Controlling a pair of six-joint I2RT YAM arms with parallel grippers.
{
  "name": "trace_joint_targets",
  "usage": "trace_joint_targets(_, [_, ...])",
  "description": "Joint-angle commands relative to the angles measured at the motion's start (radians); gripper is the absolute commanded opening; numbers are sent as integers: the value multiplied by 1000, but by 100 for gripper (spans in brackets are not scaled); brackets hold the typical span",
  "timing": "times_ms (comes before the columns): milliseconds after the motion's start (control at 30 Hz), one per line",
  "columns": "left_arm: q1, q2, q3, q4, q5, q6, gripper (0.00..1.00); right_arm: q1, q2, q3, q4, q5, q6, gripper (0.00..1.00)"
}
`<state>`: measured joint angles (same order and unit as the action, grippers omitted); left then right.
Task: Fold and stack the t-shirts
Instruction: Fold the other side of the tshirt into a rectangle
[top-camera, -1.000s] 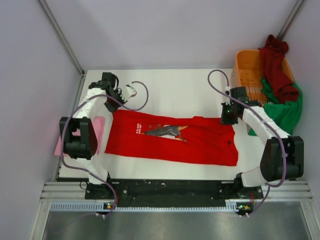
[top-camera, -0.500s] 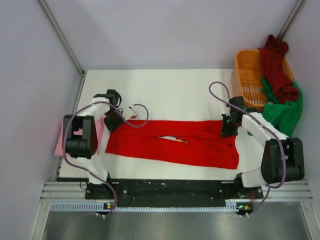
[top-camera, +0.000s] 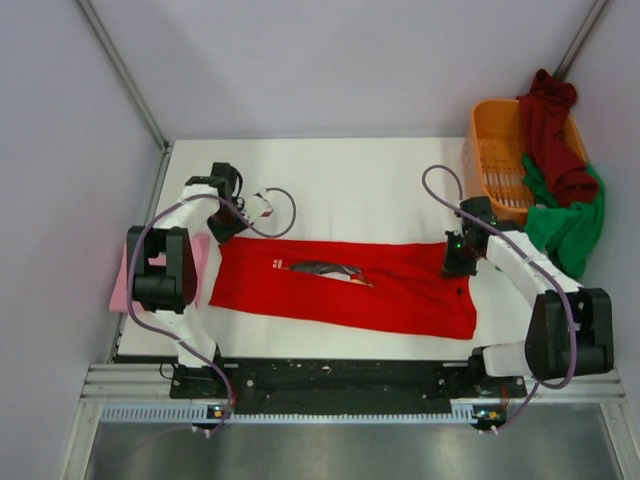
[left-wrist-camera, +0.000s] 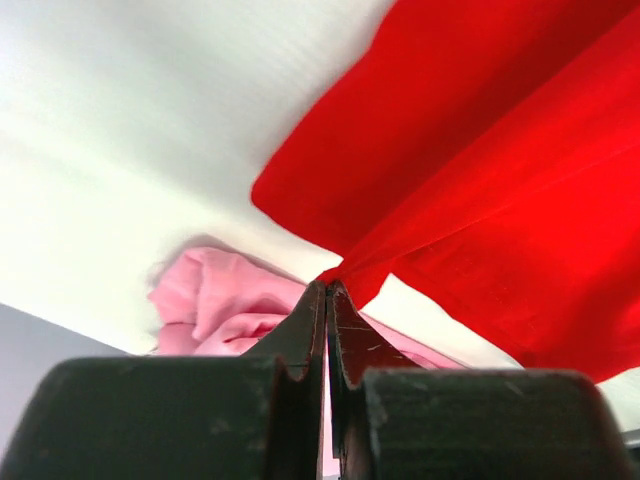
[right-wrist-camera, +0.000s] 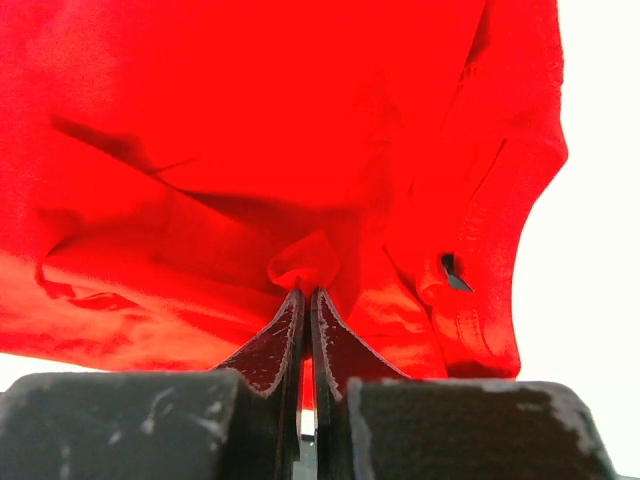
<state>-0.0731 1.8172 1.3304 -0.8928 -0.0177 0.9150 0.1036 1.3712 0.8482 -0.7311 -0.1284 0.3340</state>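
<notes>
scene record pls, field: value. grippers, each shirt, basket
left gripper: shut, pinching an edge of the red t-shirt
right gripper: shut, pinching a fold of the red t-shirt
red t-shirt: long band across the table, graphic partly showing
pink t-shirt: at the table's left edge
maroon t-shirt: draped over the orange basket
green t-shirt: beside the basket, under the maroon one

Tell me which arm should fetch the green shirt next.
Likely right. Its jaws, shut on the red shirt, sit nearest the green shirt by the orange basket; the left jaws are far across.
</notes>
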Motion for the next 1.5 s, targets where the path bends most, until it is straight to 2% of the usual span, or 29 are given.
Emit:
trace_joint_targets(0, [4, -47, 56, 48, -42, -11, 0, -8, -93, 107, -65, 27, -12, 0])
trace_joint_targets(200, [4, -50, 113, 130, -82, -24, 0, -8, -161, 132, -128, 10, 3, 0])
trace_joint_targets(400, [2, -22, 227, 155, -30, -65, 0, -2, -173, 72, -142, -33, 26, 0])
trace_joint_targets(667, [4, -64, 6, 108, -28, 36, 0, 8, -133, -26, -111, -71, 60, 0])
trace_joint_targets(900, [4, -13, -37, 28, -64, 62, 0, 8, -84, -107, -33, -82, 80, 0])
trace_joint_targets(933, [4, -6, -34, 17, -67, 64, 5, 8, -78, -116, -30, -80, 80, 2])
trace_joint_targets(967, [3, -2, -31, 14, -67, 62, 21, 8, -75, -121, -27, -71, 82, 10])
trace_joint_targets(1000, [4, -5, -28, 21, -62, 61, 31, 8, -72, -123, -27, -68, 86, 25])
trace_joint_targets(1033, [3, -13, -23, 23, -51, 61, 37, 8, -72, -120, -27, -66, 88, 39])
trace_joint_targets(1100, [1, -33, -2, 11, -12, 68, 46, 8, -86, -113, -30, -65, 94, 50])
trace_joint_targets(1233, [-30, -71, 128, -111, 181, 35, 48, 7, -147, -95, -39, -14, 117, 52])
trace_joint_targets(1300, [-86, -76, 215, -181, 254, -13, 48, 4, -176, -78, -40, 4, 120, 49])
trace_joint_targets(1367, [-170, -73, 282, -208, 329, -72, 46, -1, -199, -57, -39, 13, 122, 41])
trace_joint_targets(1467, [-328, -39, 351, -193, 456, -197, 38, -7, -199, -40, -10, 26, 126, 35])
